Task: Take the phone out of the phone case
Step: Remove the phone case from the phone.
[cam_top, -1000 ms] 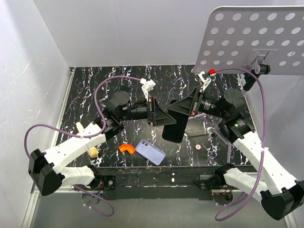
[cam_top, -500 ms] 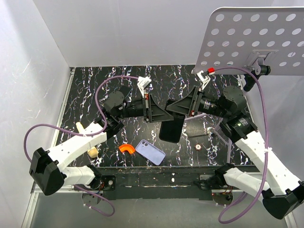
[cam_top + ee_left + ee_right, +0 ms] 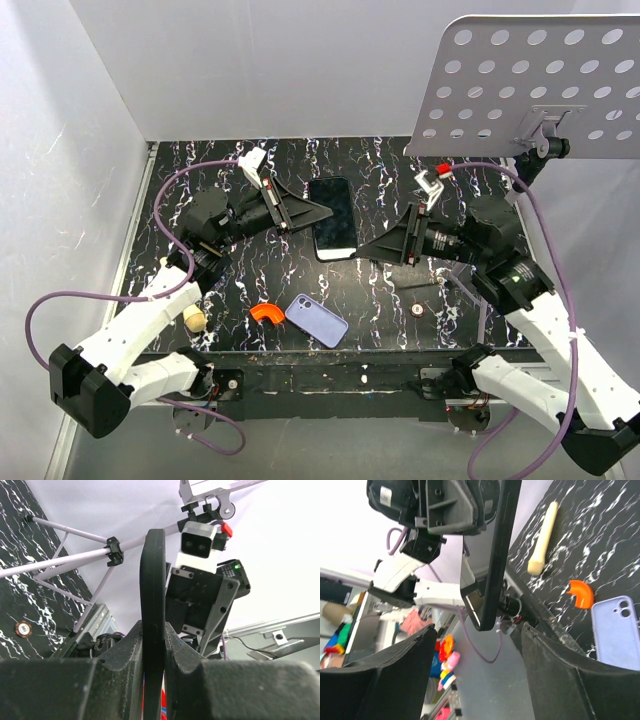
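A black phone hangs above the marble table, screen up, with my left gripper shut on its left edge. In the left wrist view the phone stands edge-on, and both pads of the left gripper press against it. My right gripper is just right of the phone, open and apart from it. Through the right wrist view the phone shows beyond the spread fingers of that gripper. The empty lilac phone case lies flat near the front edge, also seen as the case.
An orange curved piece lies left of the case. A cream stick lies at the left. A small round disc lies at the front right. A perforated metal plate overhangs the back right corner.
My right gripper has opened and let go of the phone, moving slightly toward the front. My left gripper has carried the phone up and toward the back of the table.
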Available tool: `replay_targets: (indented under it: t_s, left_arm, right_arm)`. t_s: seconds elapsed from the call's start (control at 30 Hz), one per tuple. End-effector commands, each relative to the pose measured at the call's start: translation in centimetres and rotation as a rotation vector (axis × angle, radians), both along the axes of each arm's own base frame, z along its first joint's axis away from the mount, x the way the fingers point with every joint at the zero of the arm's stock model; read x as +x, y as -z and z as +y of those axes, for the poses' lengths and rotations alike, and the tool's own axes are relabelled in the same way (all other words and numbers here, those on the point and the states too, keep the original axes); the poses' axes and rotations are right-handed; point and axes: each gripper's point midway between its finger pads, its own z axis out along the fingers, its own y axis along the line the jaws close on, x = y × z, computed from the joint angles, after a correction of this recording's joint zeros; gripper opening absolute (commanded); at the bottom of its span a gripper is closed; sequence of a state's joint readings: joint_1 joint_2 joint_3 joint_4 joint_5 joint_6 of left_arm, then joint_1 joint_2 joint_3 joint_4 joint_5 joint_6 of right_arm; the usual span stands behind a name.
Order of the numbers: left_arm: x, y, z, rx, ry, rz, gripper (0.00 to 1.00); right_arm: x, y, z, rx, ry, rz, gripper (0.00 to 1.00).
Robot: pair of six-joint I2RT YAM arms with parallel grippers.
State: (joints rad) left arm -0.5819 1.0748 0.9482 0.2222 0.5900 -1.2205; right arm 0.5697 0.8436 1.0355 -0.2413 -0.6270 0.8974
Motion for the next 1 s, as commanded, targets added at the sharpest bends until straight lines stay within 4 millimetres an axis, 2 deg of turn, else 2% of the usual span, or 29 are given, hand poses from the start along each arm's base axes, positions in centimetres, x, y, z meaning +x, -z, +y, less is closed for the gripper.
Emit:
replay_targets:
  t_s: [0.0,0.07,0.2,0.27,0.37,0.53,0.63,0.77,0.83,0.87,0.97]
  left_arm:
    - [0.0,-2.9,0.6,-0.1,-0.022,0.025,0.0]
    - [0.1,-3.2,0.7,-0.117,-0.027,0.028,0.0]
    - [-0.2,-4.0,0.6,-0.142,-0.006,0.023,0.0]
    - [-0.4,-4.3,0.6,-0.15,0.002,0.019,0.0]
    - [-0.5,-4.1,0.7,-0.147,0.001,0.021,0.0]
    - [-0.7,-4.5,0.6,-0.168,0.016,0.018,0.0]
    - [-0.6,-4.3,0.5,-0.17,0.023,0.03,0.0]
    - [-0.7,-4.4,0.5,-0.197,0.04,0.062,0.0]
    - [-0.8,-4.2,0.3,-0.203,0.072,0.099,0.0]
    - [-0.9,-4.4,0.3,-0.211,0.091,0.116,0.0]
    - [-1.3,-4.6,0.0,-0.241,0.149,0.159,0.0]
  right_arm:
    - [-2.2,-1.9,1.3,0.087,-0.144,-0.065,0.73]
    - [-2.5,-2.3,1.5,0.096,-0.158,-0.071,0.69]
    - [-2.0,-1.4,2.0,0.091,-0.164,-0.038,0.61]
    - [-2.0,-1.1,2.2,0.097,-0.173,-0.031,0.54]
    - [-2.2,-2.1,2.4,0.127,-0.191,-0.063,0.47]
    - [-2.2,-2.4,2.6,0.126,-0.207,-0.081,0.44]
    - [-2.4,-2.7,2.8,0.135,-0.232,-0.095,0.31]
    - [-2.9,-2.8,2.8,0.132,-0.253,-0.141,0.25]
    - [-3.2,-2.6,2.8,0.118,-0.261,-0.196,0.14]
    - [-3.3,-2.7,2.7,0.115,-0.258,-0.229,0.04]
    - [-3.5,-3.1,2.4,0.108,-0.237,-0.364,0.01]
